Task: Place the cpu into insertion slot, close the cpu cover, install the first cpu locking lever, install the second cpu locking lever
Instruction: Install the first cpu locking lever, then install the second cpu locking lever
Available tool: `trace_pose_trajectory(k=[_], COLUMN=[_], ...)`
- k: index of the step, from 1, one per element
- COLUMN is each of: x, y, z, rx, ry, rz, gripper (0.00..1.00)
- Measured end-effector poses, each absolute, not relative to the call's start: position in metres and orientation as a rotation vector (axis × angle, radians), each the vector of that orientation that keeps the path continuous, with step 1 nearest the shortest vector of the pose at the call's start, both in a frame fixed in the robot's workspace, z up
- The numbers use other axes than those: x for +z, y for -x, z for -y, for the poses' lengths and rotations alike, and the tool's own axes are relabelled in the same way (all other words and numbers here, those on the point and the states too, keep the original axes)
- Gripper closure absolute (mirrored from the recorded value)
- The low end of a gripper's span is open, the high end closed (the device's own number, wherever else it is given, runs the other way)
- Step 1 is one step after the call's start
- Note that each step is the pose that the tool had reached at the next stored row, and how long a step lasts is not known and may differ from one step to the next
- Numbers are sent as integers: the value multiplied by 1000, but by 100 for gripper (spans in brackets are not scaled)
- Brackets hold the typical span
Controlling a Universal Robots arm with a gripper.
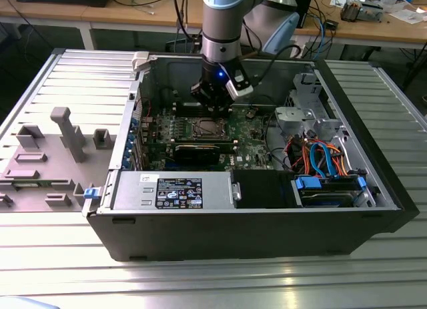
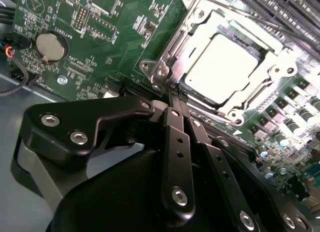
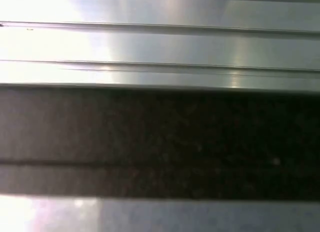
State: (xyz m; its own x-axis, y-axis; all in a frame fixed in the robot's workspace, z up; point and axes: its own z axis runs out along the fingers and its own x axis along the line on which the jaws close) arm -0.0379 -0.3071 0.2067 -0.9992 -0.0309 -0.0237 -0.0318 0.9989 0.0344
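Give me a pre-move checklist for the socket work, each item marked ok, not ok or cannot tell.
1. Cpu seated in the slot: ok, its bright top lies flat inside the frame.
2. Cover down over the cpu: ok, the frame lies around the chip's edges.
3. Locking levers latched: cannot tell.
4. End effector empty: ok, fingers together, nothing visible between them.
5. End effector at the socket: ok, its tips sit at the socket's corner in the second wrist view.
6. Arm clear of the case wall: ok in the exterior view.
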Motion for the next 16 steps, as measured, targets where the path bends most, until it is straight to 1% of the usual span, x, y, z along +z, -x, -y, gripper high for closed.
trace_pose_trajectory(k=[16], x=[207], y=[38], z=[309], rx=[54], ry=[49], rz=[-3118], gripper=[89])
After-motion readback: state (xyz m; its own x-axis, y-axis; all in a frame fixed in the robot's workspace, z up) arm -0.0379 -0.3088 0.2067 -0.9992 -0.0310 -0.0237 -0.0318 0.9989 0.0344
